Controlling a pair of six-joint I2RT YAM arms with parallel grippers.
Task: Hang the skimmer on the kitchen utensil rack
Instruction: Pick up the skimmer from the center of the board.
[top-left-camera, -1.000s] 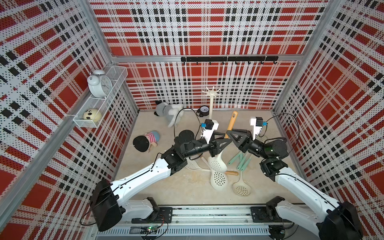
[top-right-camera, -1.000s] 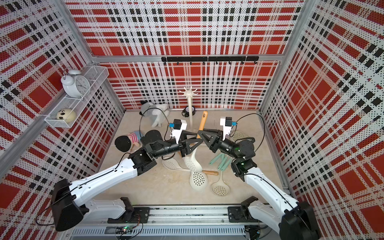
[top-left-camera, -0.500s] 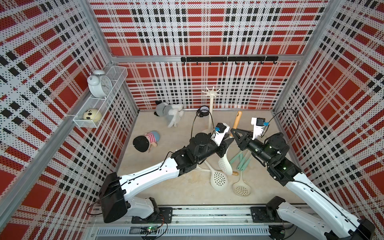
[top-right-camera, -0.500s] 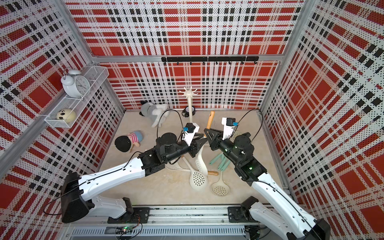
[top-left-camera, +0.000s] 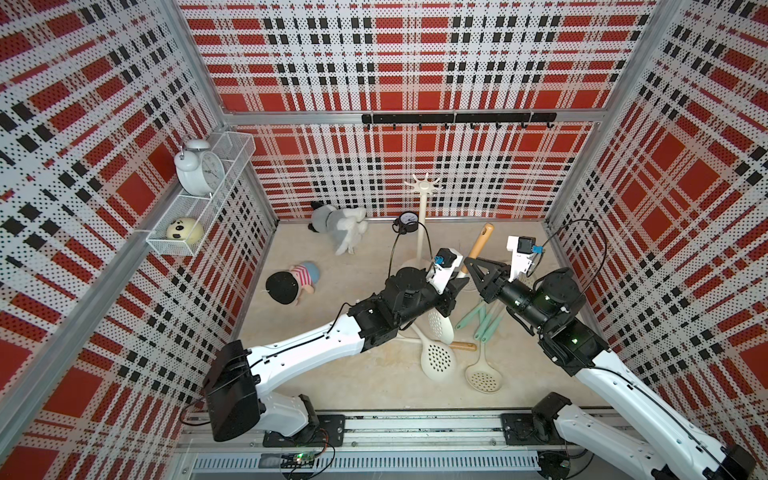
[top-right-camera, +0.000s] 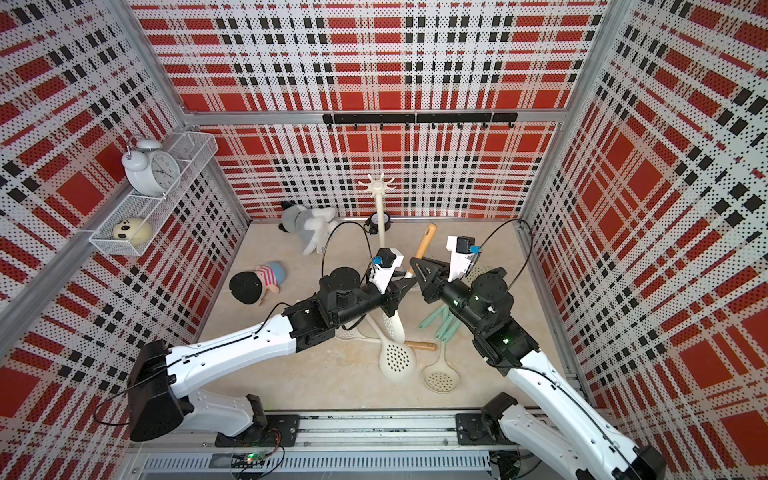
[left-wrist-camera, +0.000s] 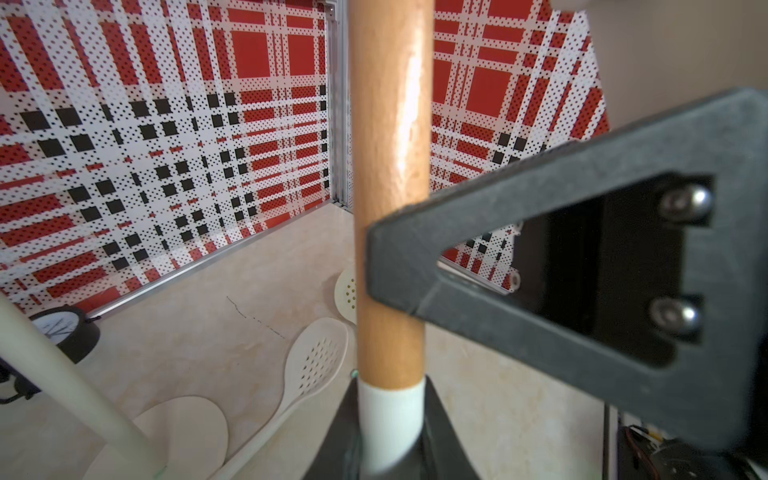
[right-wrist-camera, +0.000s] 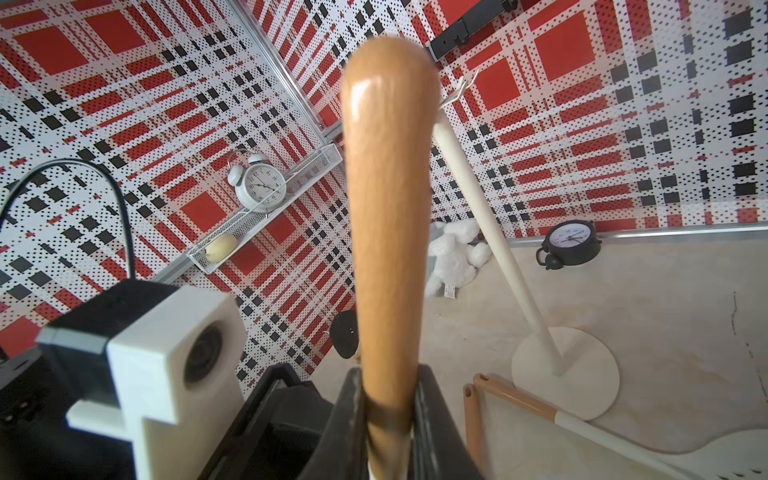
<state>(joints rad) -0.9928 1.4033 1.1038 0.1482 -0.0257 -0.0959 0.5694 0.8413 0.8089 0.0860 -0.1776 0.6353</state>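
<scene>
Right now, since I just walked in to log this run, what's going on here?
Both arms hold one wooden-handled skimmer above the table. The left hand is shut on its white neck just below the wood; the right hand is shut on the wooden handle higher up. It is not yet on the kitchen utensil rack, which stands just behind them.

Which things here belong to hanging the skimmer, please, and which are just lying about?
Job: wooden-handled skimmer, held by left claw and right claw; cream utensil rack.
Lying about: large skimmer, small skimmer, green utensils, plush toy, doll, black clock.
</scene>
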